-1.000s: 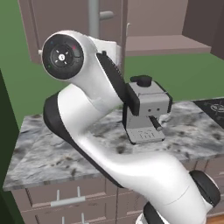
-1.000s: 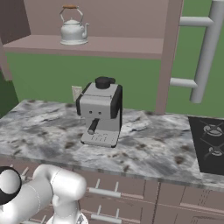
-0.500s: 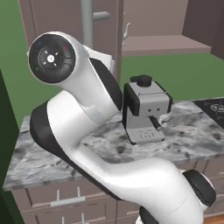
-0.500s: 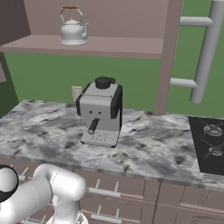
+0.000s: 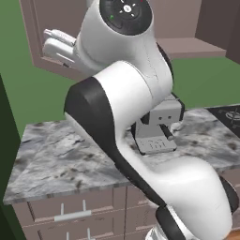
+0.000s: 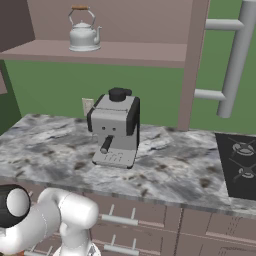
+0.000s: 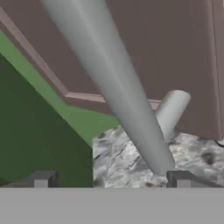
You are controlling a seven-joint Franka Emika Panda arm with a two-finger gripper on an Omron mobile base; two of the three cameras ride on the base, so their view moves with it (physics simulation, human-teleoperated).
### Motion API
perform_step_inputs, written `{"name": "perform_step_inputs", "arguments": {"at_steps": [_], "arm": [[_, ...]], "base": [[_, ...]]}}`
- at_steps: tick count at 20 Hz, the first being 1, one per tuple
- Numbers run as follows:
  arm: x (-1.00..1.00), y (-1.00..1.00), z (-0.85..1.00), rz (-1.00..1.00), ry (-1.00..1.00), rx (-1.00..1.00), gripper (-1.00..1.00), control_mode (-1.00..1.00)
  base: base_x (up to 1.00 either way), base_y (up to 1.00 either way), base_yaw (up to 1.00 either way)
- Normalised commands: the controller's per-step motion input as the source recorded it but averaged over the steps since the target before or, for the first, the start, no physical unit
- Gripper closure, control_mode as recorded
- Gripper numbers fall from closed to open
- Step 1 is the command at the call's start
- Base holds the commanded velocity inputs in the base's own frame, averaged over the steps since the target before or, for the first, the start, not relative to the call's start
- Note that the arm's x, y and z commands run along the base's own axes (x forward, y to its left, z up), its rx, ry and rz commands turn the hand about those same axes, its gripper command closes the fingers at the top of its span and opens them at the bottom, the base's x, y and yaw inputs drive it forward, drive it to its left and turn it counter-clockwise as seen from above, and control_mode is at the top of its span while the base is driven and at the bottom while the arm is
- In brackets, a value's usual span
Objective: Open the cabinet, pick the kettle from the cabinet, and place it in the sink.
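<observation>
The kettle [image 6: 84, 34] stands on the open cabinet's [image 6: 125, 52] shelf; the pincer [image 7: 109, 179] gapes wide beside the silver door handle [image 7: 113, 83], gripping nothing.

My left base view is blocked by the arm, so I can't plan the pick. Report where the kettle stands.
Observer: The kettle stands upright on the open cabinet's shelf, above and left of the coffee machine.
Operator: Now give me the gripper's state.
Observer: In the hand view the gripper is open, its tips set wide on either side of a silver bar handle, not clamped on it.
Operator: Describe the right door.
Observer: The right door is swung out and seen edge-on, between the coffee machine and the stove top.
</observation>
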Motion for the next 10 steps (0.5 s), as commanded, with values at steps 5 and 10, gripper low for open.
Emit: {"name": "perform_step_inputs", "arguments": {"at_steps": [5, 10], "arm": [[-0.33, -0.30, 0.00, 0.40, 0.01, 0.17, -1.00, -1.00], [-0.13, -0.45, -0.02, 0.33, 0.01, 0.03, -1.00, -1.00]], "base": [[0.00, 0.00, 0.00], [0.00, 0.00, 0.00]]}}
